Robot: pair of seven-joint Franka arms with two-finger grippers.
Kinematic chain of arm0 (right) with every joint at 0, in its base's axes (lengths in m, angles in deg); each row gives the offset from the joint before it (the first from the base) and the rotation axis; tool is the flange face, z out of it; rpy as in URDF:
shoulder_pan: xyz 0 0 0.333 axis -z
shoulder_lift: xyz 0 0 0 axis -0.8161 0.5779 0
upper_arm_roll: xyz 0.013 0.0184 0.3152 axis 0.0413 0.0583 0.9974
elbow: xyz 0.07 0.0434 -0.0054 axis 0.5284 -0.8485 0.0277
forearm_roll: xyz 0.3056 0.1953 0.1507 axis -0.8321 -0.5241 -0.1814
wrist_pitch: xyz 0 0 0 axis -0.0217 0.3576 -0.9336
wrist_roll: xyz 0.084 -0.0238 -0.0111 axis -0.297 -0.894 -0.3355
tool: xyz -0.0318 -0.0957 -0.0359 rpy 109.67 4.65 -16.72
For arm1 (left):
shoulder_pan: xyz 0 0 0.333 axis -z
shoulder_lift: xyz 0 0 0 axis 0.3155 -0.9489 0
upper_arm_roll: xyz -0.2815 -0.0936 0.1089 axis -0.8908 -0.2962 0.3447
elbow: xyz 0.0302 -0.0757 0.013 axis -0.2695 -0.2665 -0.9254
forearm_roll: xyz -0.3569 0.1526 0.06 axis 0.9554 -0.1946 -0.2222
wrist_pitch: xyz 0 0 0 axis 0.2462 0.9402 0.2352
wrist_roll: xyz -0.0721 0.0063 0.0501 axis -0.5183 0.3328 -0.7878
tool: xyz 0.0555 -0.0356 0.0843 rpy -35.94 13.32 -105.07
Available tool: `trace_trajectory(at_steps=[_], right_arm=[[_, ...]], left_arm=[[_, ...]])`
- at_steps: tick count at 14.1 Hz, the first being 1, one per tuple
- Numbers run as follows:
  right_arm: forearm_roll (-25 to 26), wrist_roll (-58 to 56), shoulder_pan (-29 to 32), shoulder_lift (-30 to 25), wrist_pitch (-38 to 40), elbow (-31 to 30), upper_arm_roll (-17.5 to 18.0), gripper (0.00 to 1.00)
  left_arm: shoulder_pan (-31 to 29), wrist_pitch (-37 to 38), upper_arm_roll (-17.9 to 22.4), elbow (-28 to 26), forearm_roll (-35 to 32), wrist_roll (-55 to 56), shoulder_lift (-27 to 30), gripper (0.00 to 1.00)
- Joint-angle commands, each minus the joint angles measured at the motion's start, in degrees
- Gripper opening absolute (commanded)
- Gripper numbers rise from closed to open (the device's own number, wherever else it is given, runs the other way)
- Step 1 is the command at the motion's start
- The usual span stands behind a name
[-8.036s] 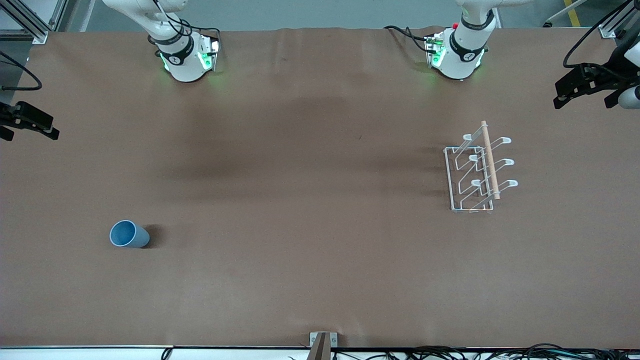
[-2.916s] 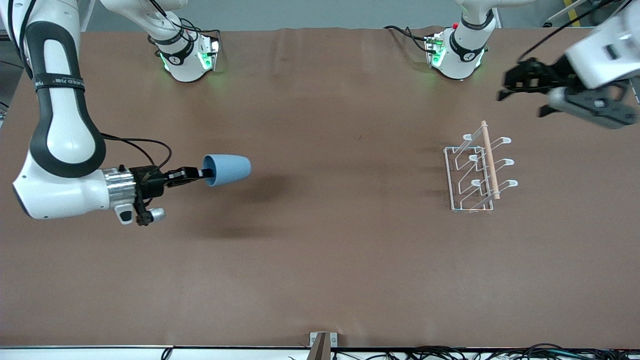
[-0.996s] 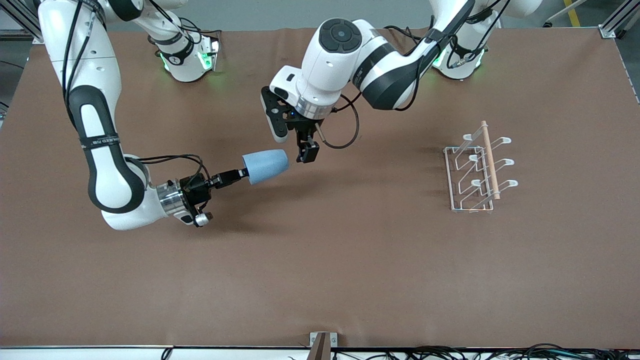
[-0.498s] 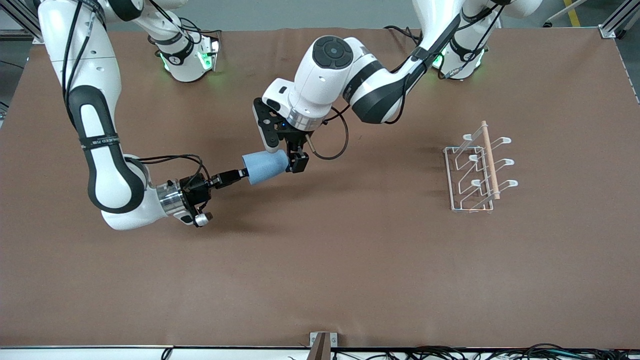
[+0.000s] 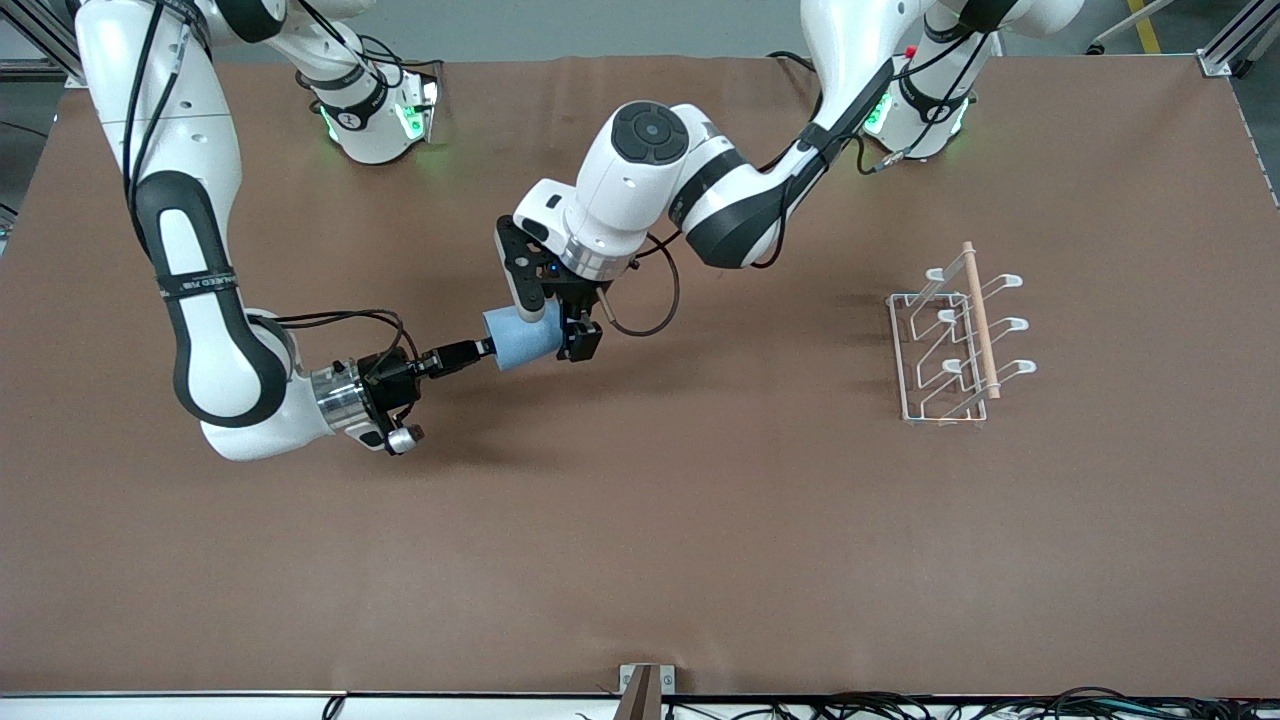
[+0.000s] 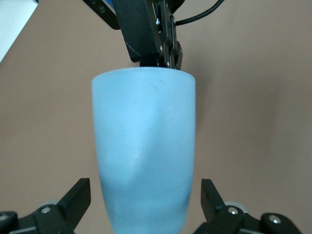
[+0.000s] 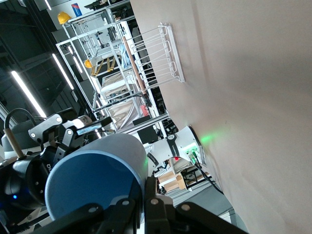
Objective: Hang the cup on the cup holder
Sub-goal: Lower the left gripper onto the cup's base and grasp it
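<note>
Light-blue cup (image 5: pixel 522 338) is held sideways above the table, centre-left of the front frame — its rim pinched by the right gripper (image 5: pixel 482 348). The left gripper (image 5: pixel 556 326) straddles its base, fingers (image 6: pixel 78 197) spread wide, not touching. White wire cup holder (image 5: pixel 950 345) stands at mid-right.

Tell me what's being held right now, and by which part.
The right gripper holds the cup by its rim, up in the air. The left gripper is open around the cup's closed end, not gripping.

The left claw (image 5: pixel 557 325) hides the cup's (image 5: pixel 520 340) closed end; its base is cut off in the left wrist view
</note>
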Motion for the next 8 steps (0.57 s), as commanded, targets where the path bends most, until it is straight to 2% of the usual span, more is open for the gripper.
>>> trace_trajectory(at_steps=[1,6,7,8], right_arm=[[-1.45,-0.87,0.37,-0.65,0.47,-1.21,0.14,0.02],[-1.45,-0.87,0.37,-0.65,0.38,-1.21,0.14,0.02],[-1.45,-0.78,0.37,-0.65,0.38,-1.21,0.14,0.02],[-1.45,-0.69,0.37,-0.65,0.38,-1.21,0.14,0.04]], left_arm=[[3.50,-2.08,3.37,3.21,-1.09,-0.20,-2.64,0.98],[5.36,-3.23,4.43,5.76,-1.09,-0.11,-6.25,0.92],[5.44,-3.32,4.52,5.76,-1.09,-0.03,-6.43,0.88],[5.71,-3.32,4.87,5.76,-1.18,-0.02,-6.34,0.76]])
